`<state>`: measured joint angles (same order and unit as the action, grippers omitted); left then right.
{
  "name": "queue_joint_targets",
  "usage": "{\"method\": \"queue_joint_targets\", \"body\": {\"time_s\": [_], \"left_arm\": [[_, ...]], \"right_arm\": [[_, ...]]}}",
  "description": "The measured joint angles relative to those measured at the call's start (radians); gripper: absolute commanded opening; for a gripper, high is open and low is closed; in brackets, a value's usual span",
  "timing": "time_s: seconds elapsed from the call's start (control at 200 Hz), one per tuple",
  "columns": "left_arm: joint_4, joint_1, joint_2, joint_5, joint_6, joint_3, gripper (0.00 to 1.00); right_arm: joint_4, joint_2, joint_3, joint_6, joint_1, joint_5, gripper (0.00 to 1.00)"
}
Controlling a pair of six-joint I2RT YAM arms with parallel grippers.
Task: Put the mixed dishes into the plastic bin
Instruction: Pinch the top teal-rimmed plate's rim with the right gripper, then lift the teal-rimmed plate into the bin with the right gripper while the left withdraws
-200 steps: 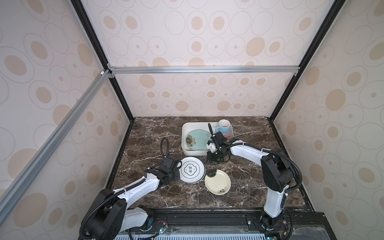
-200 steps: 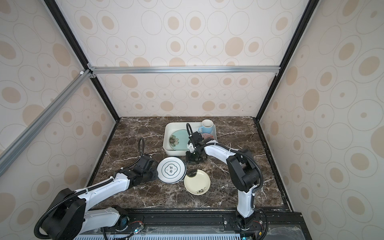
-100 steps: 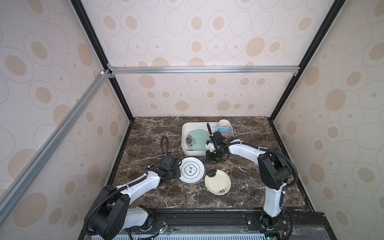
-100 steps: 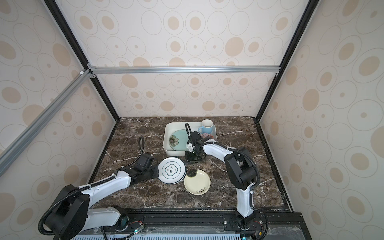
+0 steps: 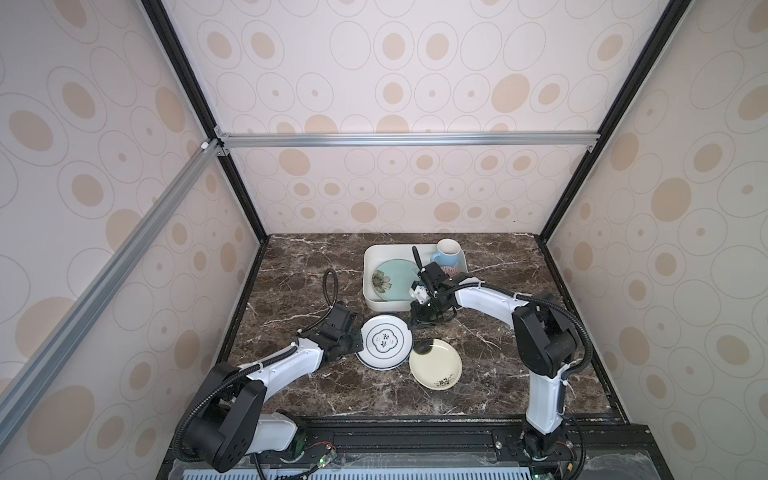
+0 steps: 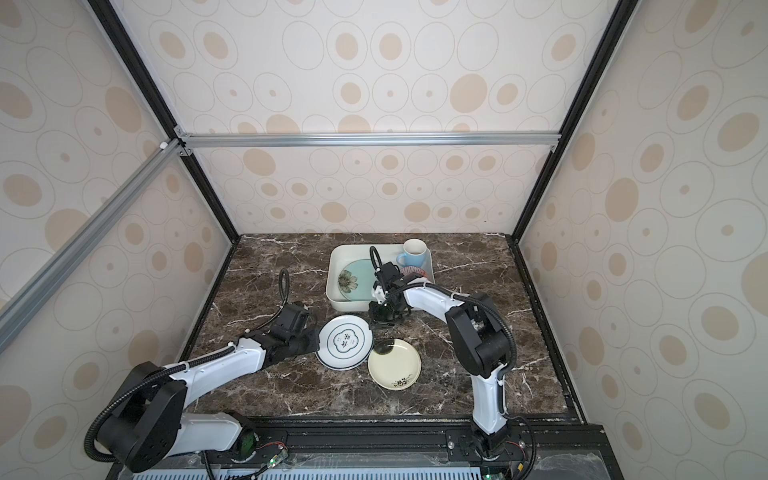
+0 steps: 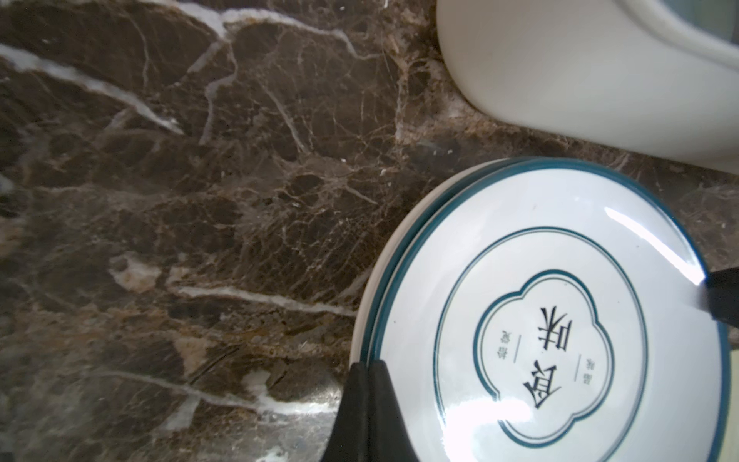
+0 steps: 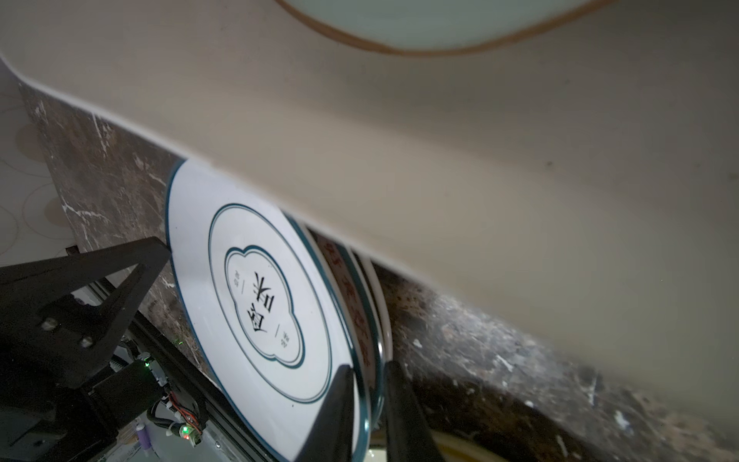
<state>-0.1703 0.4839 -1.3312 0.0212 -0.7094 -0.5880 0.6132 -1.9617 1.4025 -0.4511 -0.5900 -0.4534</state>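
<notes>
A stack of white blue-rimmed plates (image 5: 384, 341) (image 6: 345, 341) lies on the marble just in front of the plastic bin (image 5: 370, 299) (image 6: 332, 291). My left gripper (image 5: 356, 343) (image 7: 366, 384) is shut, its tips pressed against the stack's left rim with nothing between them. My right gripper (image 5: 415, 326) (image 8: 368, 400) is part open around the stack's far right rim, one finger on the top plate's face (image 8: 256, 280). Beside the stack rests the small cream plate (image 5: 435, 363). In the bin are the teal flower plate (image 5: 395, 278), the light-blue mug (image 5: 448, 251) and a partly hidden red-patterned bowl (image 5: 453, 270).
The bin's near wall (image 7: 580, 72) (image 8: 480, 160) stands close behind the stack. The right arm (image 5: 490, 301) crosses over the bin's front right corner. Cage posts and patterned walls close in the marble table (image 5: 299, 291) on three sides.
My left gripper has shut and slid right against the plates' left rim. My right gripper's jaws have narrowed onto the far rim.
</notes>
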Motion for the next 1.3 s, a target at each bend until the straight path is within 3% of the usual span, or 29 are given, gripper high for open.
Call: {"method": "queue_joint_targets", "body": {"time_s": [0.405,0.795,0.96,1.3], "left_arm": [[0.026,0.0,-0.016,0.003,0.0,-0.002,0.0],[0.03,-0.011,-0.034,-0.012,0.002,-0.002,0.0],[0.021,-0.012,-0.028,-0.014,0.011,-0.002,0.08],[-0.051,-0.027,0.026,-0.012,0.034,-0.011,0.33]], "right_arm": [[-0.009,-0.024,0.002,-0.005,0.001,-0.078,0.18],[-0.008,-0.03,0.027,-0.004,0.002,-0.15,0.0],[0.002,-0.03,0.034,-0.003,0.001,-0.15,0.0],[0.015,-0.03,0.055,0.001,0.0,-0.143,0.0]]}}
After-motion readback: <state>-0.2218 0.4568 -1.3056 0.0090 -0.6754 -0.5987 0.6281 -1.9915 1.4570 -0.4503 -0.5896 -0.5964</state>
